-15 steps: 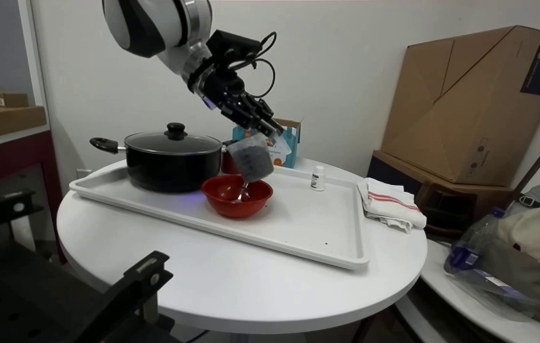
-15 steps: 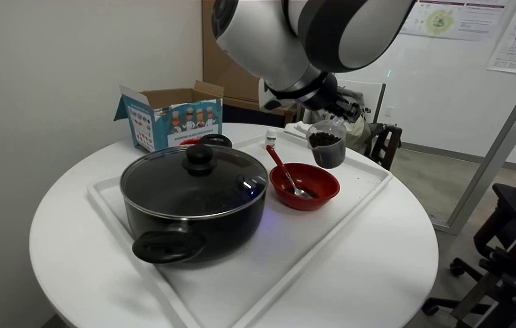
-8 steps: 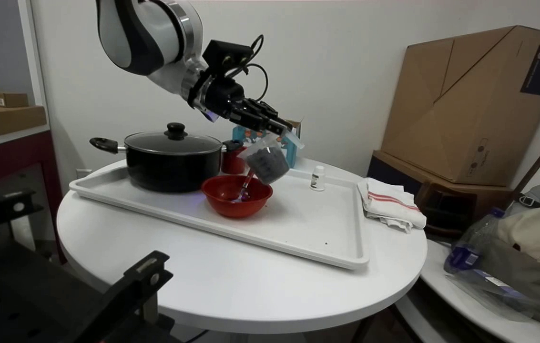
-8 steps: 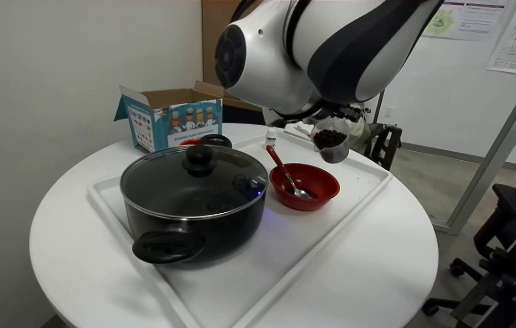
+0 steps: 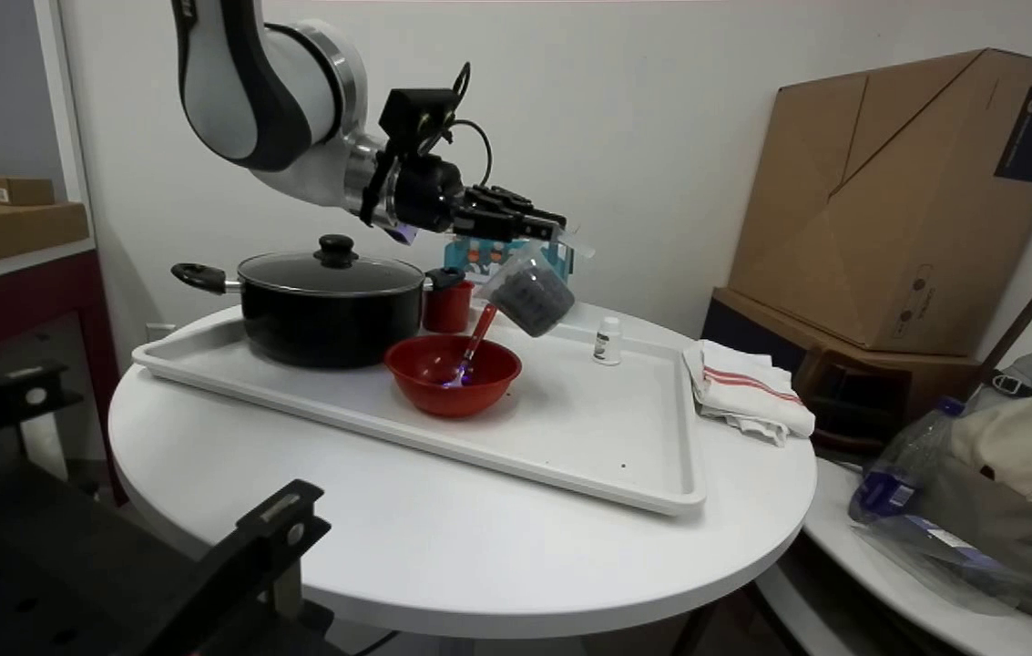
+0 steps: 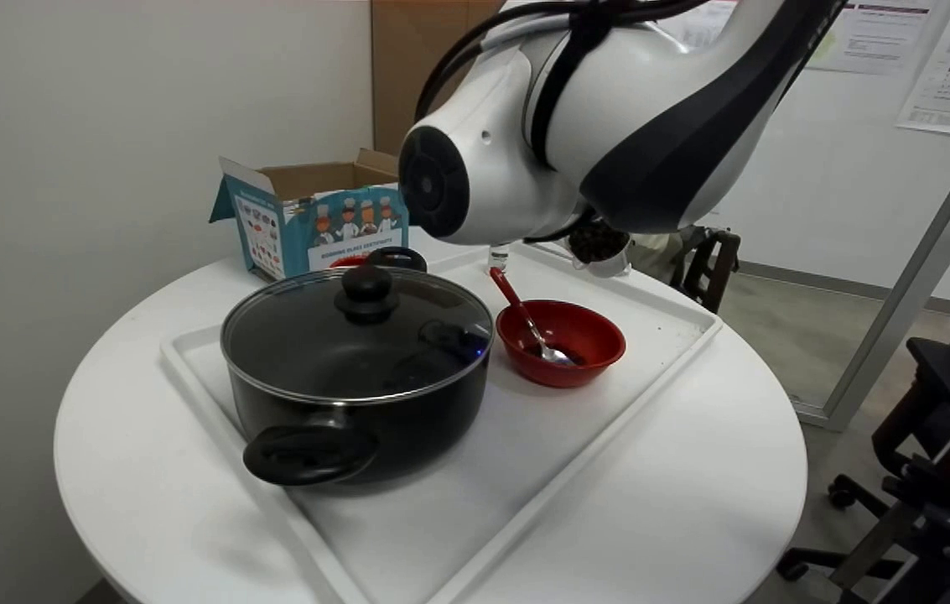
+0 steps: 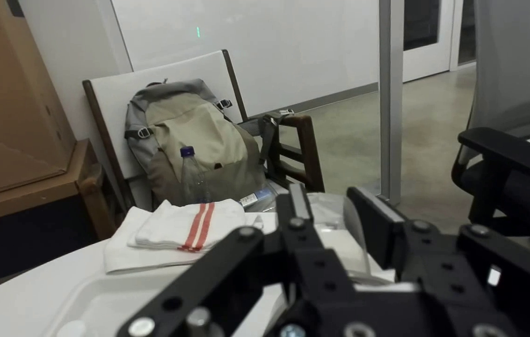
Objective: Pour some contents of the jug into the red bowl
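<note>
The jug (image 5: 529, 292) is a translucent cup filled with dark bits. It hangs in the air to the right of and above the red bowl, tilted with its mouth toward the bowl side. In an exterior view (image 6: 599, 245) the arm partly hides it. My gripper (image 5: 563, 228) is shut on the jug's clear handle. In the wrist view the handle (image 7: 357, 229) stands between the fingers (image 7: 326, 199). The red bowl (image 5: 452, 399) sits on the tray; it also shows in an exterior view (image 6: 554, 373). A red-handled spoon (image 6: 512, 294) leans in it beside a few dark bits.
A large black lidded pot (image 5: 332, 319) stands beside the bowl on the white tray (image 5: 570, 465). A red cup (image 5: 448, 307) is behind. A small white bottle (image 5: 607, 341) stands to the right. A towel (image 5: 748, 387) and a blue box (image 6: 357, 226) are on the table.
The gripper has come slightly up and right in an exterior view, turning closer to level. The jug has moved right, away from over the bowl, and tilts more. The bowl and spoon have not moved.
</note>
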{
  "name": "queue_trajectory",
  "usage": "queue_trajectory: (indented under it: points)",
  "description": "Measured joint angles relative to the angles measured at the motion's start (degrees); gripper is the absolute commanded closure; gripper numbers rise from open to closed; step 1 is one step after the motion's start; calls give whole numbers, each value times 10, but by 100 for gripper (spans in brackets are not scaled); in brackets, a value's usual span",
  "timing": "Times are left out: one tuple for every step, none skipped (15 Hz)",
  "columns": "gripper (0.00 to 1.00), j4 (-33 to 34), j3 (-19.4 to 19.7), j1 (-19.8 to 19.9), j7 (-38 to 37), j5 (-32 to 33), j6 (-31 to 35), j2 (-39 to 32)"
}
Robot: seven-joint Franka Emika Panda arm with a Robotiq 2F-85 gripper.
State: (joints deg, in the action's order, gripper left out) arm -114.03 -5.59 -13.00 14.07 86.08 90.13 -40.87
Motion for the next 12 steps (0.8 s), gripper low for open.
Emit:
queue_trajectory:
  points:
    - [88, -1, -1, -2, -8, 11, -8, -6]
    - [88, -2, -2, -5, -15, 23, -15, -12]
    - [88, -4, -2, -7, -22, 33, -23, -18]
    - [88, -6, -3, -9, -29, 44, -31, -23]
    - [88, -8, -4, -11, -36, 55, -38, -28]
    - [88, -9, -4, -13, -41, 64, -45, -32]
    - [88, -9, -5, -15, -45, 73, -52, -36]
    - [88, -10, -6, -15, -49, 82, -58, -40]
    - [88, -10, -7, -16, -52, 90, -64, -43]
    - [88, -11, -8, -17, -55, 98, -69, -45]
    - [88, -11, -9, -17, -58, 104, -74, -46]
    - [88, -12, -10, -18, -61, 111, -78, -47]
